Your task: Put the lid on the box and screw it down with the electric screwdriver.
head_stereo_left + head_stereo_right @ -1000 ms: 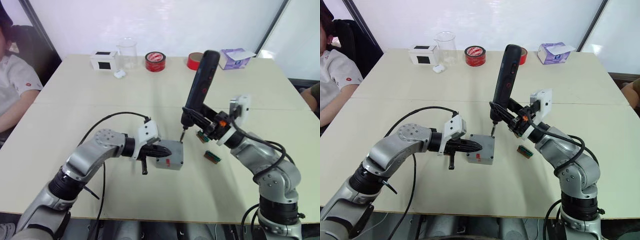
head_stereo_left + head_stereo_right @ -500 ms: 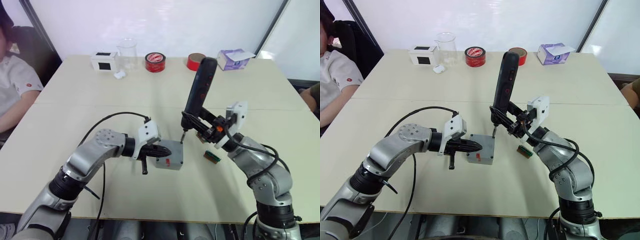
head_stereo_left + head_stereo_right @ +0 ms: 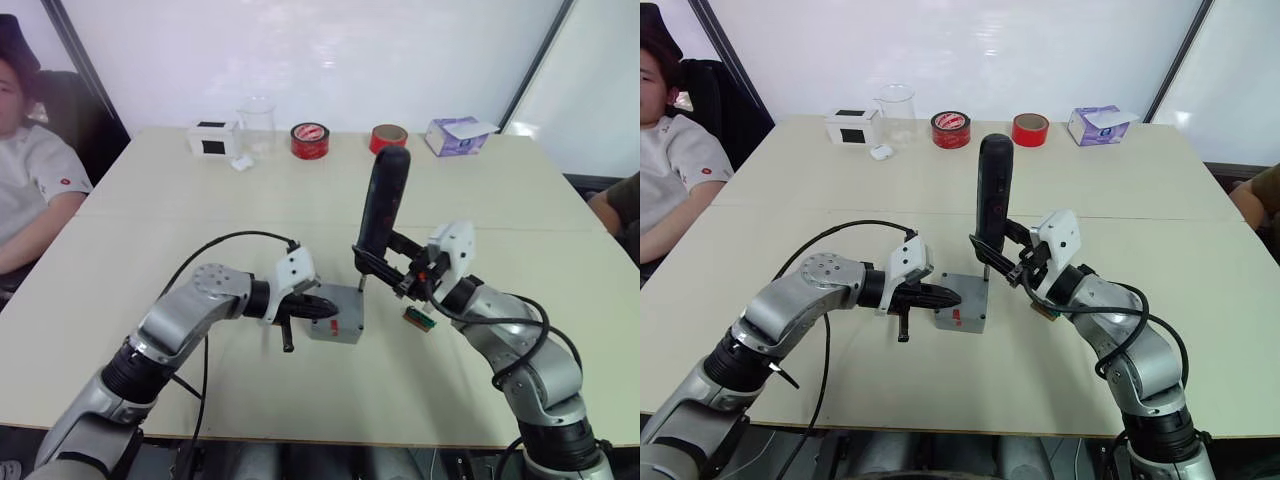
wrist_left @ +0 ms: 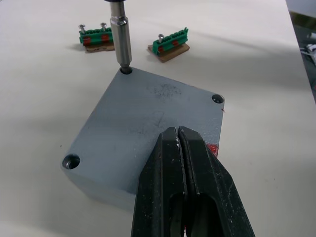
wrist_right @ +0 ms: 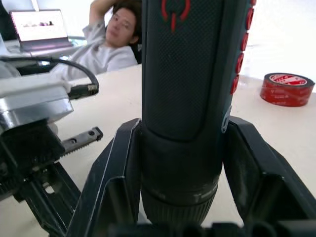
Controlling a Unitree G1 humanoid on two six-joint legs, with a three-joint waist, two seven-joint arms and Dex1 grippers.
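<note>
Electric screwdriver [image 3: 992, 195] upright, clamped in right gripper [image 3: 1012, 270]; bit seated in far corner hole of lid [image 4: 148, 133], lid on box [image 3: 962, 305]. Left gripper [image 4: 181, 163] pinched closed, resting on lid's near edge.

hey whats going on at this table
A two-armed robot is screwing a lid onto a grey box. Its right gripper holds the electric screwdriver upright, with the bit in one corner screw hole. The left gripper, fingers shut, presses on the lid near its edge. Two small green screw holders lie just to the right of the box, and a person sits at the robot's left.
</note>
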